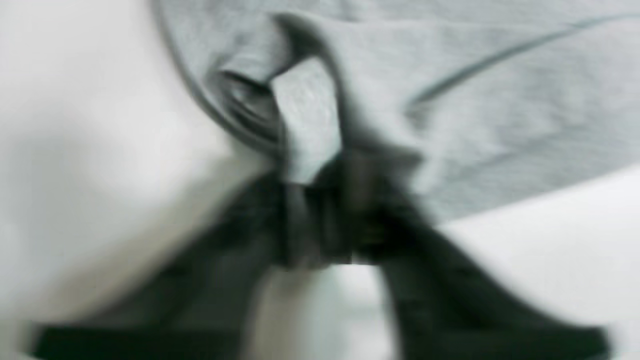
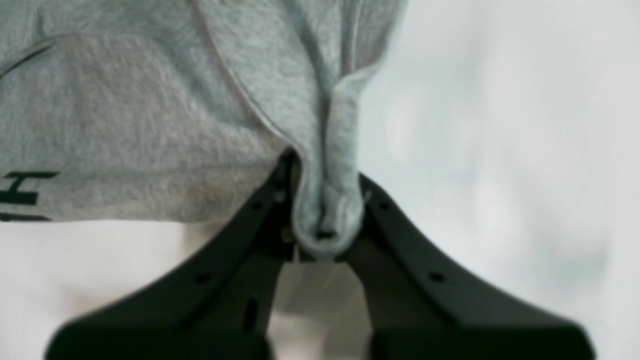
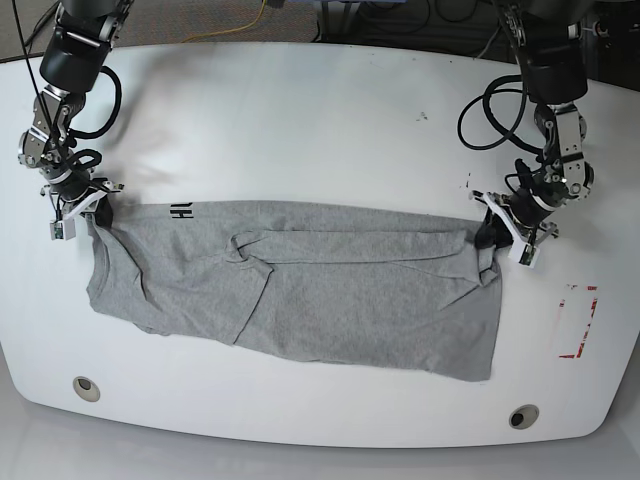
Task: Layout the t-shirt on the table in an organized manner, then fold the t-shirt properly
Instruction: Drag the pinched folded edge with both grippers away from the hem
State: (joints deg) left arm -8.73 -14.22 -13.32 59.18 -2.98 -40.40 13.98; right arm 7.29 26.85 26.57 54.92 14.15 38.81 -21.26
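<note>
The heather-grey t-shirt (image 3: 300, 290) lies stretched sideways across the white table (image 3: 300, 120), with a fold ridge near its middle and black lettering at its upper left edge. My right gripper (image 3: 92, 212) is at the shirt's left end, shut on a bunched fold of the t-shirt (image 2: 327, 200). My left gripper (image 3: 490, 232) is at the shirt's right end; in the blurred left wrist view the black fingers (image 1: 320, 225) are pinched on a tuck of the t-shirt (image 1: 307, 120). Black letters (image 2: 22, 195) show at the left edge of the right wrist view.
A red rectangular outline (image 3: 578, 320) is marked on the table right of the shirt. Two small round holes (image 3: 86, 388) (image 3: 522, 416) sit near the front edge. Cables (image 3: 490, 110) loop beside the arm on the right. Floor and wires lie beyond the far edge.
</note>
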